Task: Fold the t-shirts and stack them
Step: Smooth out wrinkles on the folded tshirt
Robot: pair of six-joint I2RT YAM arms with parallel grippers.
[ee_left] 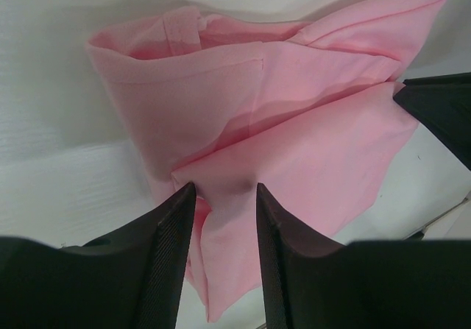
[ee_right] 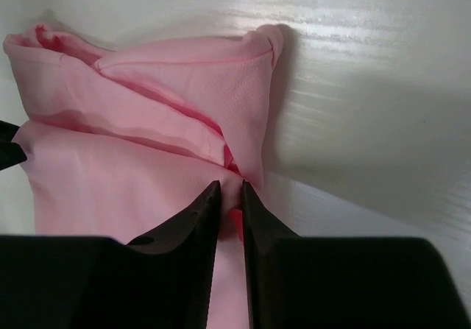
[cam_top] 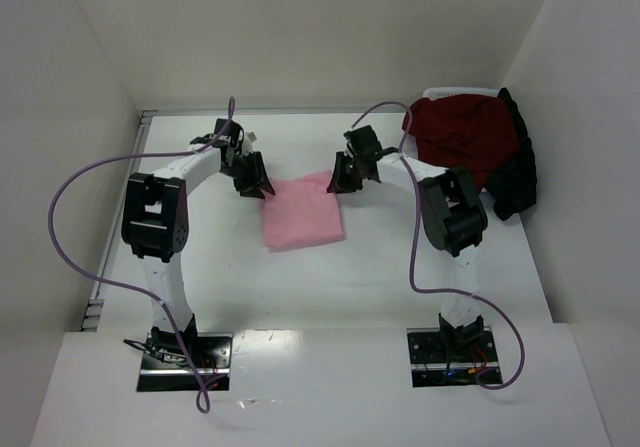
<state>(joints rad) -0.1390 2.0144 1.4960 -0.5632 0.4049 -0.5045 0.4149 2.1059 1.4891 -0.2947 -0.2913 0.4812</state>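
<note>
The pink t-shirt (cam_top: 303,215) lies on the white table (cam_top: 400,267), which fills most of the frame. We see the shirt at the centre, folded into a rough square with layered pleats along its upper edge. In the upper right a dark red t-shirt (cam_top: 460,132) is bunched in a heap, and a black t-shirt (cam_top: 515,177) spills down the heap's right side. The left gripper (cam_top: 252,179) stands at the pink shirt's upper left corner, jaws apart, with cloth showing in the gap and nothing clamped. The right gripper (cam_top: 345,175) is at the upper right corner, jaws nearly together, pinching a fold of pink cloth between its tips
</note>
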